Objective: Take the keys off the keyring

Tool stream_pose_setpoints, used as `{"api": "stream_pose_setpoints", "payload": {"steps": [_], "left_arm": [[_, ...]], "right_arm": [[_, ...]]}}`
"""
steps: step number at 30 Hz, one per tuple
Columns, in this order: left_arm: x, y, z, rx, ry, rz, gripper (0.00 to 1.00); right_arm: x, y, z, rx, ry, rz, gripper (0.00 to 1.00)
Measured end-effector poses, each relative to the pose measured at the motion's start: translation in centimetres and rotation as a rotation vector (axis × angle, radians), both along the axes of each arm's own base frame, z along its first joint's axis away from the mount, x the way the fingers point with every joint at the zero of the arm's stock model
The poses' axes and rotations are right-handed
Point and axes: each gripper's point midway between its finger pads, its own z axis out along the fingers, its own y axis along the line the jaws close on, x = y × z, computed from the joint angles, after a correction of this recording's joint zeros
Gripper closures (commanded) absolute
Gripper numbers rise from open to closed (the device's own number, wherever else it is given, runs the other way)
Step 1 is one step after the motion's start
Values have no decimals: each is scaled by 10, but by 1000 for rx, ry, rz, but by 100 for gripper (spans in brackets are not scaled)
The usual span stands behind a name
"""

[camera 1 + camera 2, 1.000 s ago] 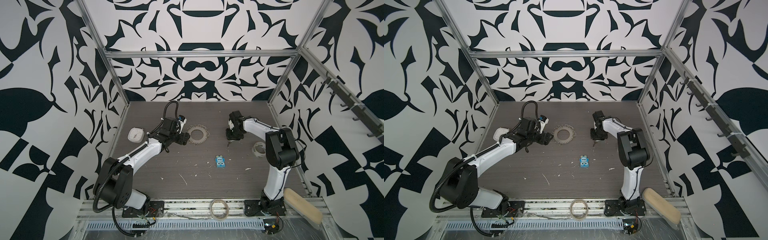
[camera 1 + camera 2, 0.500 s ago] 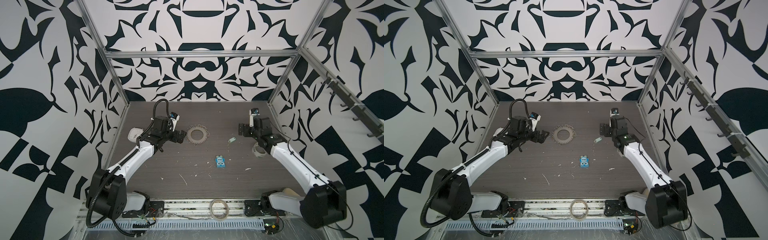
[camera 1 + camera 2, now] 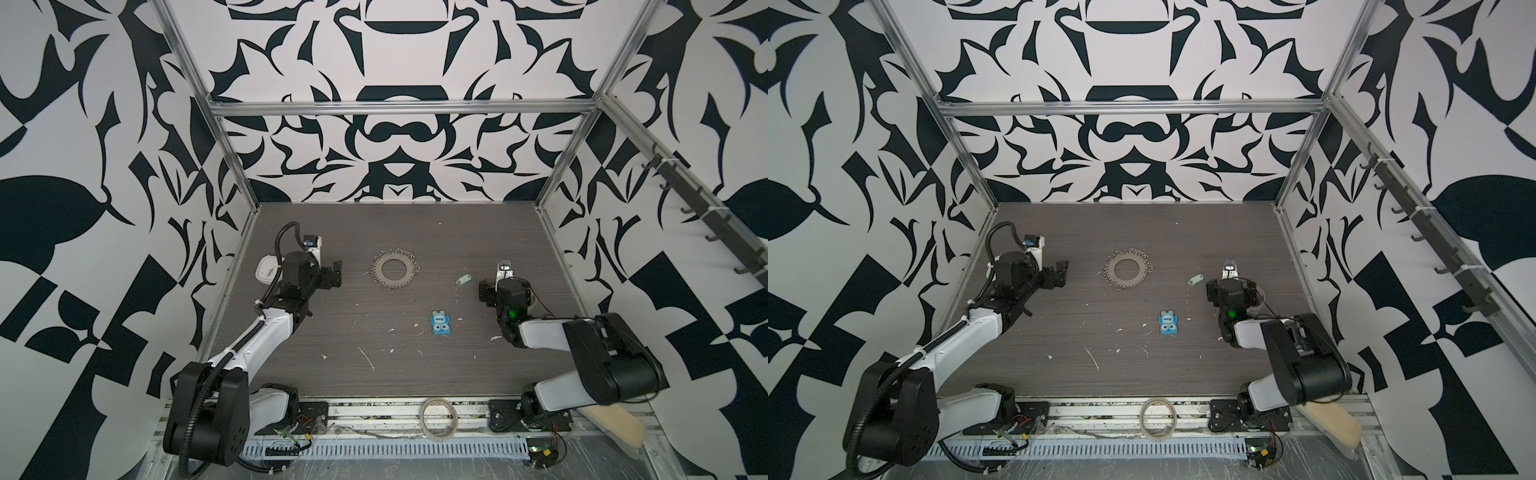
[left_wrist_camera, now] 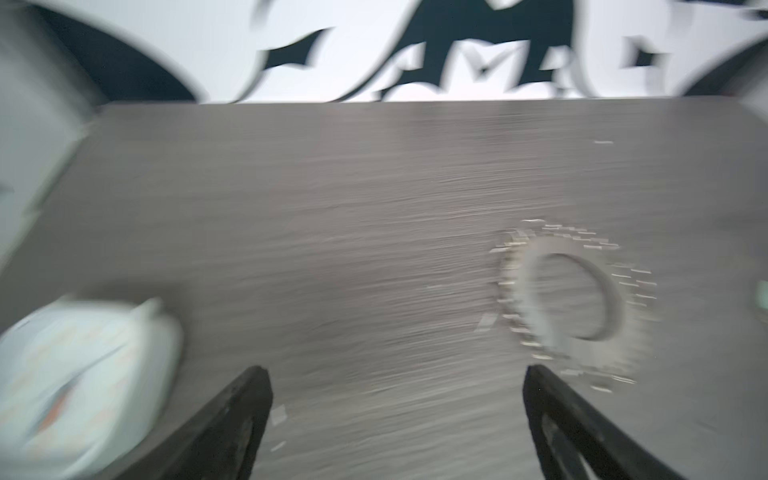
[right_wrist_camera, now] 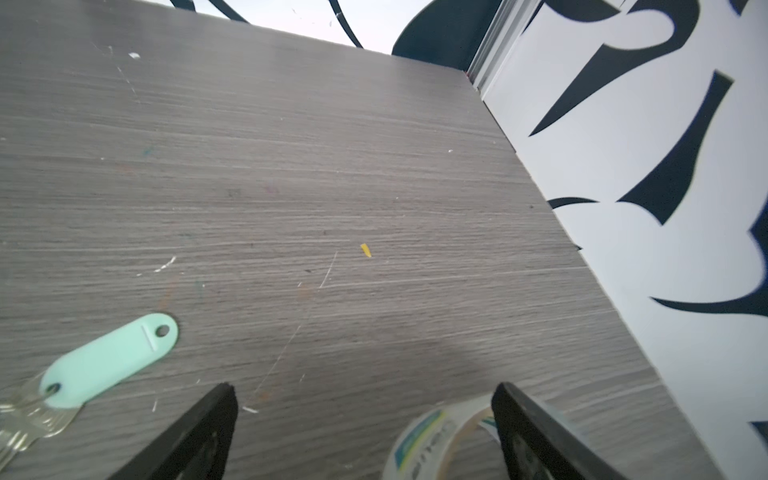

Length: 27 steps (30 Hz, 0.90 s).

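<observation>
The keyring (image 3: 395,270) (image 3: 1127,270), a flat grey metal disc fringed with small wire rings, lies on the table; it is blurred in the left wrist view (image 4: 573,299). One of the keys, with a pale green oval tag (image 3: 463,279) (image 3: 1195,279) (image 5: 110,361), lies loose to the right of the keyring, apart from it. My left gripper (image 3: 334,275) (image 3: 1062,274) (image 4: 397,374) stands open and empty left of the keyring. Just right of the key, my right gripper (image 3: 504,286) (image 3: 1230,286) (image 5: 363,390) is open, holding nothing.
A translucent tape roll (image 5: 440,432) (image 3: 1261,297) sits by my right gripper's finger. A white round object (image 3: 266,270) (image 4: 83,374) lies near the left wall. A blue packet (image 3: 440,322) and white flecks lie mid-table. A beige tape ring (image 3: 439,424) rests on the front rail.
Both grippers opened. The right one let the key drop onto the table and drew back right. The left gripper pulled away leftward from the keyring.
</observation>
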Motion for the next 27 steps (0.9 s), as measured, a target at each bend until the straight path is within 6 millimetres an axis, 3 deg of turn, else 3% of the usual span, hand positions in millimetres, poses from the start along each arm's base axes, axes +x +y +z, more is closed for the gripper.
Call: {"api": "stream_pose_setpoints", "payload": {"steps": [2, 4, 10, 19, 27], "left_arm": [[-8, 31, -16, 36, -17, 117, 1], [-16, 50, -23, 73, -41, 185, 1], [-21, 81, -27, 135, -139, 315, 1], [-5, 96, -83, 166, -85, 374, 1], [11, 98, -56, 136, -167, 387, 0]], "right_arm": [[-2, 0, -1, -17, -50, 15, 0], [-2, 1, 1, -11, -65, 23, 0], [19, 2, 19, 9, -108, 17, 0], [19, 0, 17, 17, -95, 6, 0], [19, -1, 16, 23, -94, 2, 0]]}}
